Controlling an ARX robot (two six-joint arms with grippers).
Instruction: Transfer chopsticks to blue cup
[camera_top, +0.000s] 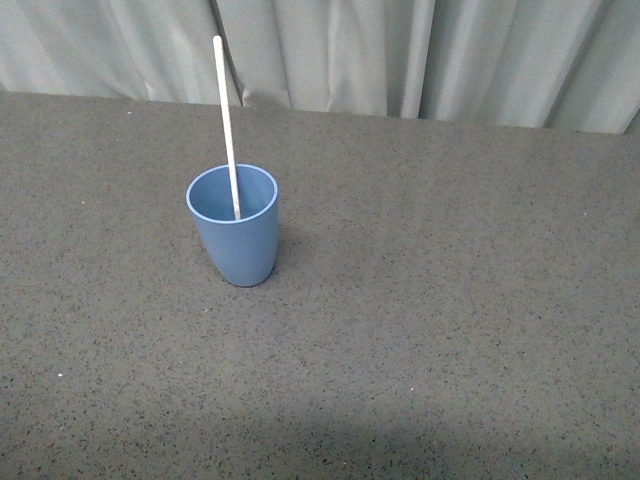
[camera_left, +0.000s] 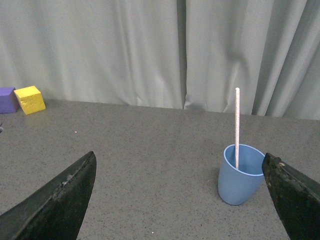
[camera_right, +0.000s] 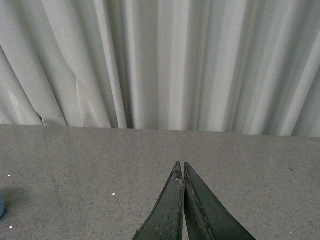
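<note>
Light is even and soft in all three views, moderately bright, with no glare or blown highlights. In the front view the blue cup (camera_top: 233, 238) throws only a faint, diffuse shadow to its right on the speckled grey table (camera_top: 450, 300), and a broad darker band lies across the bottom edge of the frame. The chopsticks (camera_top: 226, 125) read crisp and unblurred against the pale curtain (camera_top: 400, 50), whose folds give gentle vertical shading. In the left wrist view the fingers (camera_left: 60, 200) at the lower corners are dark and slightly soft, while the background is sharp. The right wrist view is a little dimmer, its closed fingers (camera_right: 172, 210) near-black with thin rim highlights.
</note>
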